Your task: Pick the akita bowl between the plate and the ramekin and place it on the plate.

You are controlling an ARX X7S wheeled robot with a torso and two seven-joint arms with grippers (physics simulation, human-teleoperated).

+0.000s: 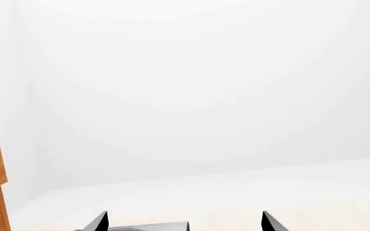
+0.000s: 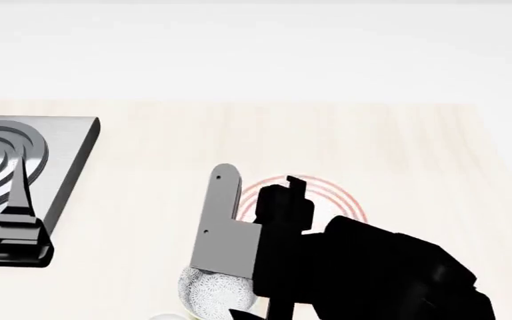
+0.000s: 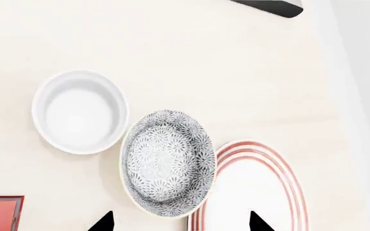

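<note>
The akita bowl (image 3: 167, 162) sits squeezed between the ramekin (image 3: 80, 111) and the plate (image 3: 256, 192), its rim touching or all but touching both, and the right gripper (image 3: 178, 224) hangs over the bowl with its jaws spread wide and nothing in them. From where I stand, the danger is that tight fit: a finger coming down outside the bowl's rim could strike the ramekin or the plate's edge and shove either aside, or tip the bowl. The left gripper (image 1: 185, 222), far from the bowl, looks open and empty too.
</note>
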